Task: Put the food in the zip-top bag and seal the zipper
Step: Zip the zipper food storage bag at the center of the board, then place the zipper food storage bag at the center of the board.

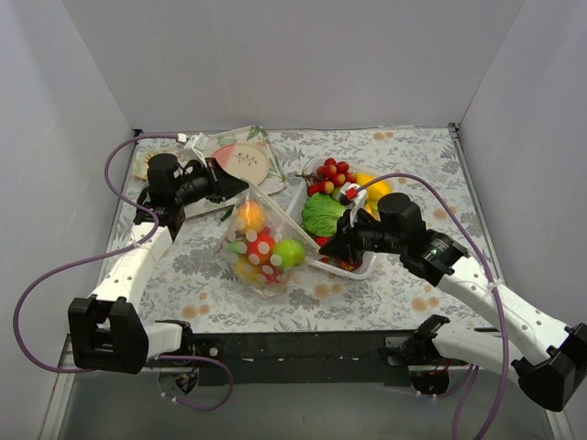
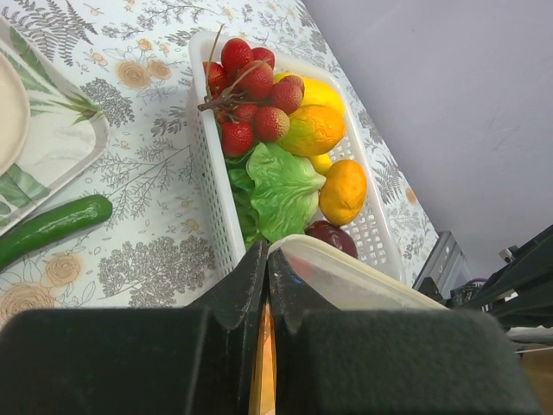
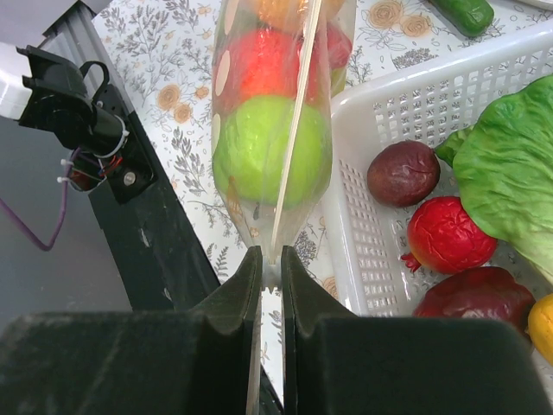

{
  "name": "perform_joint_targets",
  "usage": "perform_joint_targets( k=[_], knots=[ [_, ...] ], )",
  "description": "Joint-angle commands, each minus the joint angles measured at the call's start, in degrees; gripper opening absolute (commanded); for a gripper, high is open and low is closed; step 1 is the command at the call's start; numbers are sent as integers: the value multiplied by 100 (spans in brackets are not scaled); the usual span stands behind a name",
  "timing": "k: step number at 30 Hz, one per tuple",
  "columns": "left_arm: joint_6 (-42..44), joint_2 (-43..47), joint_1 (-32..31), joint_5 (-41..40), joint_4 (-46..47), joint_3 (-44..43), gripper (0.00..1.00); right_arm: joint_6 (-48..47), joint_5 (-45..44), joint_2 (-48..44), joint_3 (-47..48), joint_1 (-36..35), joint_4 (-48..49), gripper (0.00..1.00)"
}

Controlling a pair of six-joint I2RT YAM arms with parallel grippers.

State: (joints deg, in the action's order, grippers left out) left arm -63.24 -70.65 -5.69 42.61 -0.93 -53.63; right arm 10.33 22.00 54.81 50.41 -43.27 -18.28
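Note:
The clear dotted zip-top bag (image 1: 260, 246) hangs between both grippers, holding a green apple (image 3: 268, 149), a red fruit (image 3: 259, 65) and yellow and orange pieces. My left gripper (image 1: 240, 183) is shut on the bag's top edge at its far left end (image 2: 266, 259). My right gripper (image 1: 323, 254) is shut on the other end of that edge (image 3: 270, 259). The zipper strip (image 1: 280, 218) runs taut between them. More food lies in the white basket (image 1: 371, 264): red lychees (image 2: 246, 82), lettuce (image 2: 281, 186), orange and yellow fruits, dark red fruits (image 3: 402, 171).
A patterned tray with a round pink-and-white plate (image 1: 242, 160) sits behind the left gripper. A green cucumber (image 2: 52, 225) lies on the floral cloth beside that tray. The black table front edge (image 1: 303, 346) is near the arm bases.

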Motion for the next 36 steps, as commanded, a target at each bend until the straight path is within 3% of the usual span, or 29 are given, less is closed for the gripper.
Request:
perform_joint_targets(
  k=[1, 7, 12, 13, 15, 16, 19, 25, 27, 28, 29, 30, 32, 33, 36],
  knots=[
    [163, 236, 244, -806, 129, -166, 0, -22, 243, 152, 91, -50, -483, 1],
    [251, 420, 341, -1579, -504, -280, 0, -48, 287, 636, 302, -59, -440, 1],
    [286, 421, 350, -1712, -681, -464, 0, 110, 454, 1416, 679, -155, -132, 1],
    [278, 412, 350, -1703, -724, -499, 3, 136, 385, 1601, 811, -199, -123, 1],
    [312, 324, 350, -1791, -864, -613, 22, 189, 270, 2162, 1180, -349, -166, 1],
    [382, 289, 350, -1809, -996, -718, 24, 241, 174, 2349, 1286, -445, -184, 1],
    [488, 201, 350, -1861, -1154, -798, 42, 329, 51, 2991, 1646, -577, -132, 1],
    [567, 157, 350, -1862, -1313, -939, 52, 444, -615, 3774, 2244, -639, -166, 1],
    [419, 157, 350, -1635, -1313, -974, 67, 435, -880, 3923, 2420, -639, -324, 2],
    [348, 183, 350, -1537, -1261, -957, 74, 435, -1021, 3950, 2586, -639, -377, 7],
    [278, 201, 358, -1449, -1217, -931, 98, 426, -1048, 3959, 2640, -639, -404, 14],
    [138, 236, 341, -1370, -1173, -878, 98, 418, -1092, 3898, 2666, -639, -413, 34],
    [32, 324, 323, -1168, -1111, -843, 98, 426, -1198, 3792, 2684, -639, -369, 51],
    [-117, 341, 297, -1132, -1085, -825, 98, 435, -1224, 3653, 2676, -639, -343, 64],
    [-537, 368, 52, -1254, -1076, -799, 98, 523, -1434, 3328, 2702, -639, -334, 80]
  ],
)
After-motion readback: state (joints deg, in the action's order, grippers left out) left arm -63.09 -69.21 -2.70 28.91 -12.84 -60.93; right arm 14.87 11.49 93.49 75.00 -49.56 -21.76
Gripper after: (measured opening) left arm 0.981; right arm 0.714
